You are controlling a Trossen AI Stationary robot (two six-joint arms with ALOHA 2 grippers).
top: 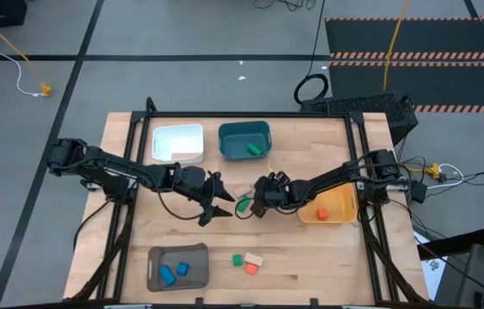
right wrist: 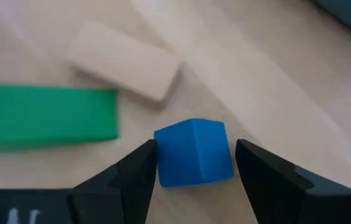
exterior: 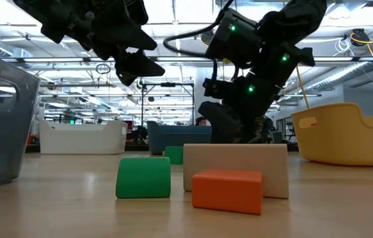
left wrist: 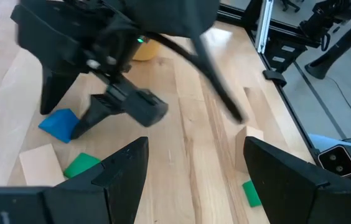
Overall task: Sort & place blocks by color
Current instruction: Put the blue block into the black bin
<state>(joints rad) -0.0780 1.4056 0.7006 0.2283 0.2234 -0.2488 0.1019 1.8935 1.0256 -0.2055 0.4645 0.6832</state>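
Closing around a blue cube [right wrist: 193, 152] at the table's middle, the right gripper [right wrist: 194, 163] is shown with its fingers [right wrist: 132, 174] on either side of the block — one looks to be touching it, the other close beside it, so a firm grasp cannot be confirmed. Just beyond lie a green brick [right wrist: 48, 116] and a tan brick [right wrist: 124, 60]. The pick-up step is judged to be in hand; next, a full squeeze, a lift and a carry to the grey bin [top: 158, 257], where two blue blocks [top: 173, 271] already lie, would be called for. The left gripper [top: 221, 209] hangs spread and empty alongside. The cube is seen only in the wrist views — in the high view it is hidden beneath the right gripper.
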